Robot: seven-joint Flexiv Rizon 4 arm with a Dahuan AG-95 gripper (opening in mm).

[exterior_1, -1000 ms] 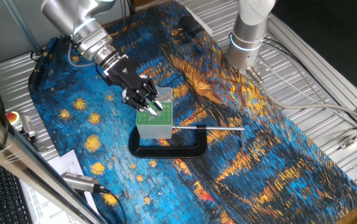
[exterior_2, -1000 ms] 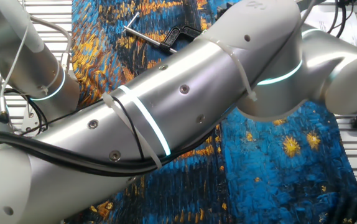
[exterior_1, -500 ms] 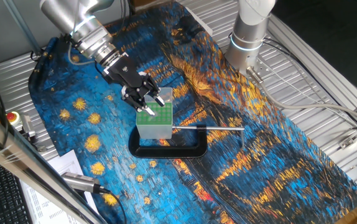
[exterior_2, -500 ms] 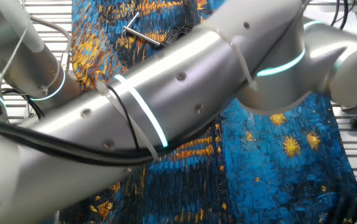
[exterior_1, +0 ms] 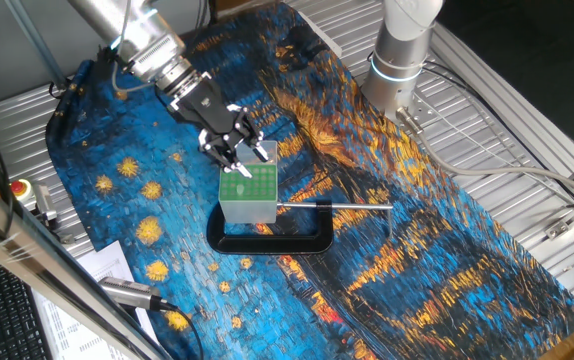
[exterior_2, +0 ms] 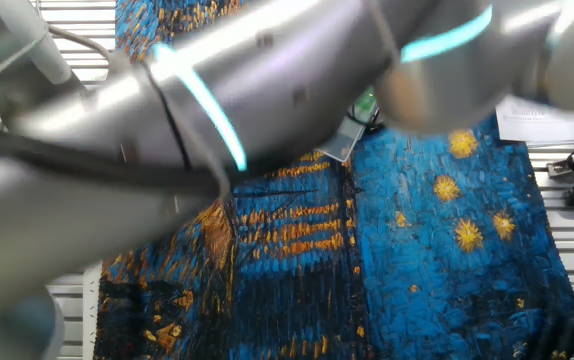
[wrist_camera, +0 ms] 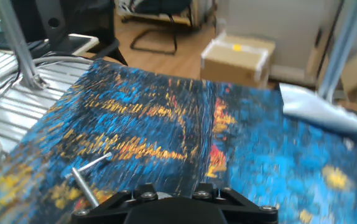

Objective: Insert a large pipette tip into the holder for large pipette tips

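The holder (exterior_1: 248, 203) is a frosted white box with a green holed top plate (exterior_1: 248, 184), standing in the jaw of a black C-clamp (exterior_1: 267, 243). My gripper (exterior_1: 233, 152) hovers just above the plate's back-left edge, tilted down toward it. A short whitish streak (exterior_1: 236, 169) shows at the plate under the fingertips; I cannot tell whether it is the large pipette tip or whether the fingers hold it. The hand view shows only the gripper's black base (wrist_camera: 172, 208), no fingers and no tip. The other fixed view is mostly filled by the blurred arm (exterior_2: 217, 110).
The clamp's metal rod (exterior_1: 337, 206) sticks out to the right of the box and also shows in the hand view (wrist_camera: 90, 179). A silver pen-like cylinder (exterior_1: 132, 293) lies front left. A second robot base (exterior_1: 399, 60) stands at the back right. The painted cloth (exterior_1: 417, 260) covers the table.
The arm has lifted and swung toward the back, so the gripper sits higher above the green plate than before. In the other fixed view the arm sweeps upward and is blurred.
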